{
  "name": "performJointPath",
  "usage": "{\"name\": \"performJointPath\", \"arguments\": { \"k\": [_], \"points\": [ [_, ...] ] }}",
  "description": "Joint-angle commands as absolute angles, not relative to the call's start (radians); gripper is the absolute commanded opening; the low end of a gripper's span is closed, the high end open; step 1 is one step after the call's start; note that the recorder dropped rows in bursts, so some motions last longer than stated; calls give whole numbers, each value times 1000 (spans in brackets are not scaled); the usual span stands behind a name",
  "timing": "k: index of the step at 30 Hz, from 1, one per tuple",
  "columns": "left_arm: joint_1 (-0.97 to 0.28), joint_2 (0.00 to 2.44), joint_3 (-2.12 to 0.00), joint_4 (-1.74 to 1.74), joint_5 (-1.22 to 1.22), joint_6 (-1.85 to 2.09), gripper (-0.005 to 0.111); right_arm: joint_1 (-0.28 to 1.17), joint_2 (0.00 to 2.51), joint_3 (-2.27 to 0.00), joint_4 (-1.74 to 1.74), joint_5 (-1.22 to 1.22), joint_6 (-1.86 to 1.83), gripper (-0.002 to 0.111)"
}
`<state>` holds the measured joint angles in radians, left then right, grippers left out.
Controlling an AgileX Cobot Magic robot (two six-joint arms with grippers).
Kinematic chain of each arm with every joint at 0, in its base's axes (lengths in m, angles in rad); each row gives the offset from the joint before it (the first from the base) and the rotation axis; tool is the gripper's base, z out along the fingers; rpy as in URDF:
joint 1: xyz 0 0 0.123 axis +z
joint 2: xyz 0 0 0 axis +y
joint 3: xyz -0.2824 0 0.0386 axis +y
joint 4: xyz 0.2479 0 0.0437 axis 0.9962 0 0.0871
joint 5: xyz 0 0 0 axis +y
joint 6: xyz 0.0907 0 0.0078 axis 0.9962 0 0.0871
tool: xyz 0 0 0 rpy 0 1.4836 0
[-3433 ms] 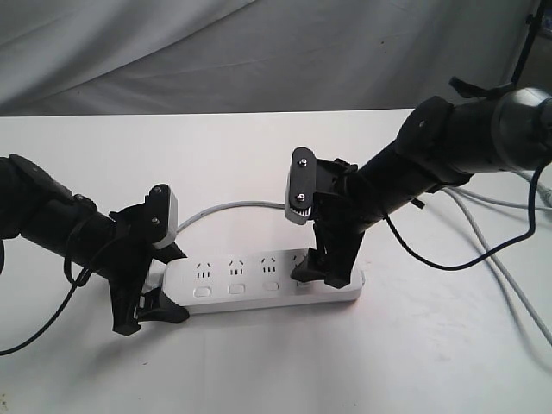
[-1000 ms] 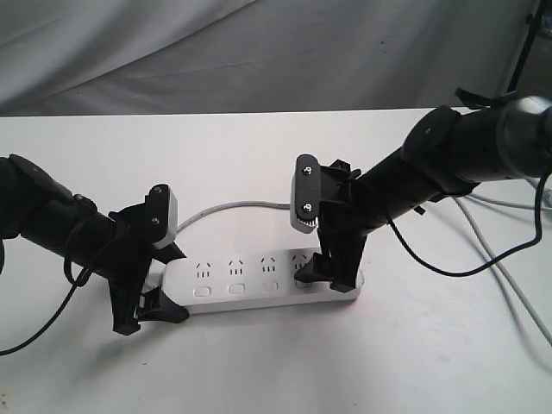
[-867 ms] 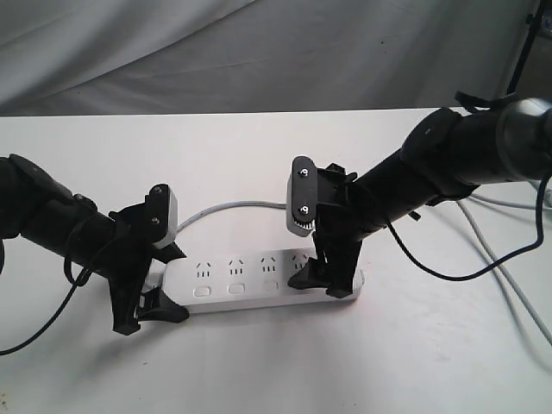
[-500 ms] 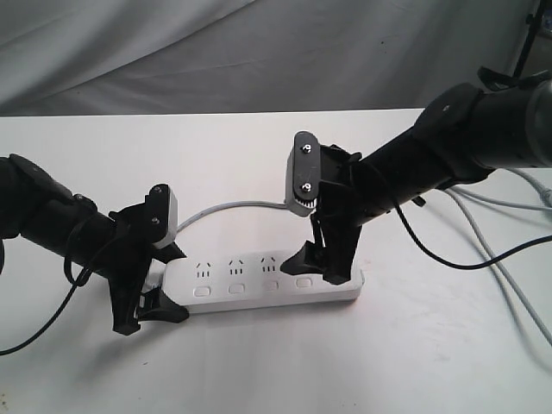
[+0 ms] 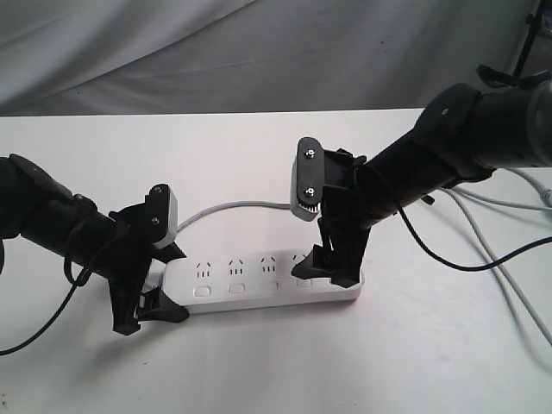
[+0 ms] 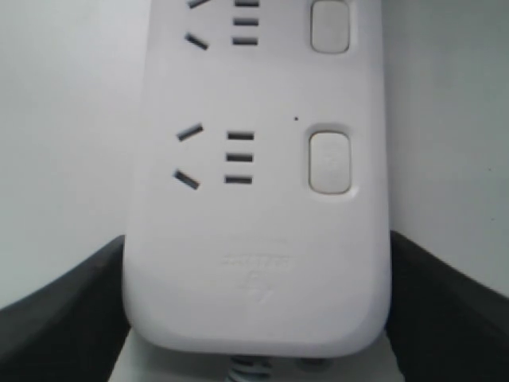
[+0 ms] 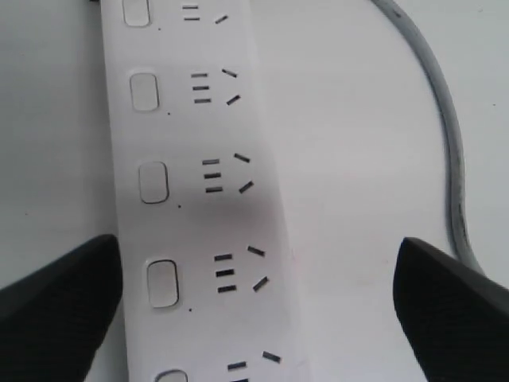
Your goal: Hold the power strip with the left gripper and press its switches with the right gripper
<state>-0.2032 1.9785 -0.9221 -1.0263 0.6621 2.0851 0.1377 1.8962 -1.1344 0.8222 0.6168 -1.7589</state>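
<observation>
A: Starting from the near side, what is there?

B: The near part of the white counter (image 5: 259,371) is bare, so there is open room in front. Behind it the power strip (image 5: 250,285) lies flat about in the middle of the counter, its long side running left to right.

A: And the holding?

B: The left claw (image 5: 170,285) is clamped across the width of the strip's left end, with 1 finger on the near edge and 1 on the far edge. The left wrist view shows both against the sides. I judge that the holding step is done.

A: The pressing?

B: It is the step in hand. The right claw (image 5: 326,272) has its fingers wide apart and holds nothing. It is low over the right part of the strip, by the row of switches (image 5: 237,289). I cannot tell if a tip touches a button. 3 switches to its left show clearly.

A: What does the next move call for?

B: I think 1 fingertip must come straight down on 1 small button, not on the socket just beyond it. The force should be light, so the strip does not tip.

A: Any obstacles?

B: Beyond the strip the grey cord (image 5: 233,207) curves over the counter. At the right lie some loose cables (image 5: 504,259). The far counter edge, with grey cloth (image 5: 259,52) behind it, is well apart.
</observation>
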Motion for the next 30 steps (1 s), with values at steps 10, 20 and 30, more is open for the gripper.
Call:
{"name": "performJointPath", "arguments": {
  "k": [10, 20, 30],
  "points": [
    [-210, 1979, -925, -1017, 629, 2094, 0, -12, 1889, -1124, 825, 751, -1774, 85],
    [-210, 1979, -925, -1017, 629, 2094, 0, -10, 1908, -1124, 850, 721, -1789, 85],
    [-210, 1979, -925, -1017, 629, 2094, 0, -10, 1947, -1124, 854, 689, -1797, 85]
  ]
}}
